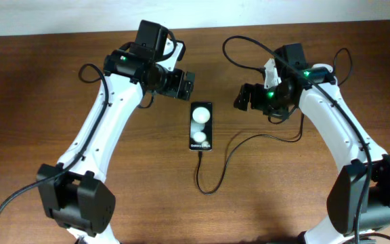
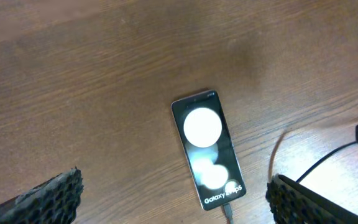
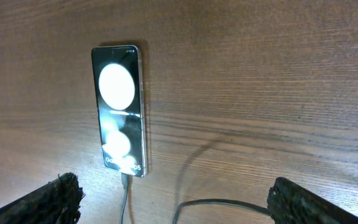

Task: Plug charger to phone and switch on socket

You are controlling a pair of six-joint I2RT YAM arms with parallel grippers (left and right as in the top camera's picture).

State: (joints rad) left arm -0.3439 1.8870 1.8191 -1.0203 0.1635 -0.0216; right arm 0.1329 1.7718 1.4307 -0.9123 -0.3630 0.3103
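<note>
Pinch glossy black rectangular smartphone (image 1: 201, 127) across long edges: probably light, rigid, slippery. Note left gripper (image 1: 187, 85) and right gripper (image 1: 243, 99) spread wide, holding nothing.

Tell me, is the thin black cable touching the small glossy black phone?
Touching. In the right wrist view the thin black charger cable runs straight into the lettered end of the glossy black phone, with no gap showing between them.
</note>
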